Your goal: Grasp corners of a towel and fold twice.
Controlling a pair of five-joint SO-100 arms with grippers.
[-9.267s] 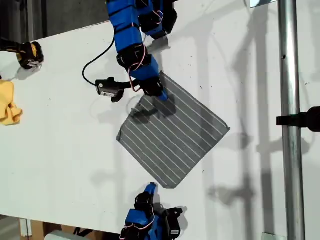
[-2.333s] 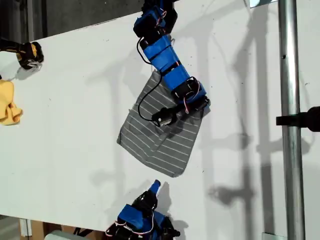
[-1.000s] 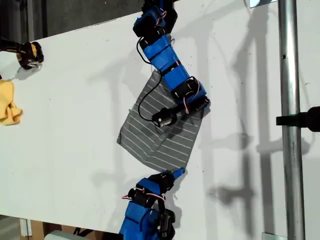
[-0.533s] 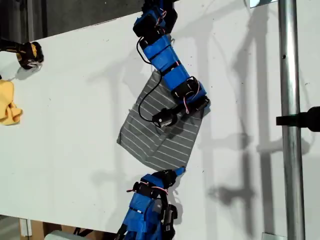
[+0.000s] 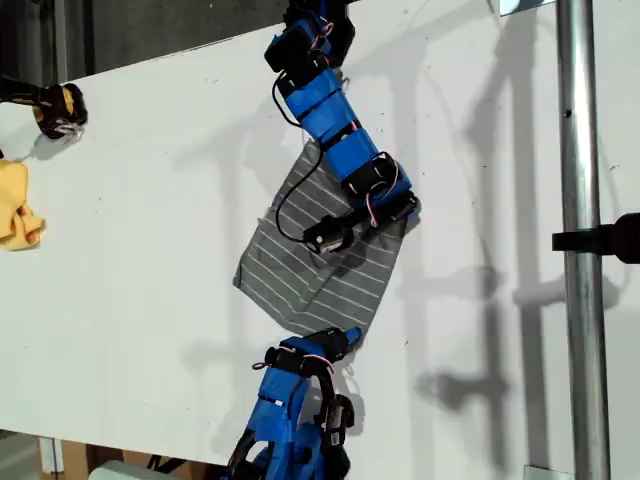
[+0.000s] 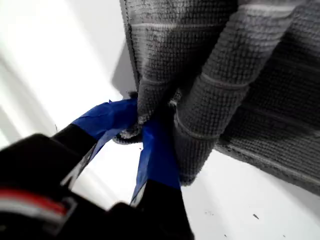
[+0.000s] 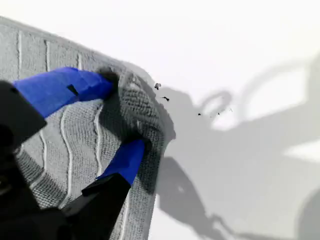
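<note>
Towel (image 5: 320,270) lies mid-frame on the worktop (image 5: 130,250), my first claw (image 6: 141,131) pinching its lower corner and my second claw (image 7: 120,117) pinching a bunched corner, so the next fold likely needs both carried across together.

free: bare white table (image 5: 150,250) across the exterior view's left-centre and right of the towel (image 5: 300,270) | blocked: metal pole (image 5: 580,250) down the right edge | yellow cloth (image 5: 18,205) at far left edge | blue arms over towel's top and bottom
</note>
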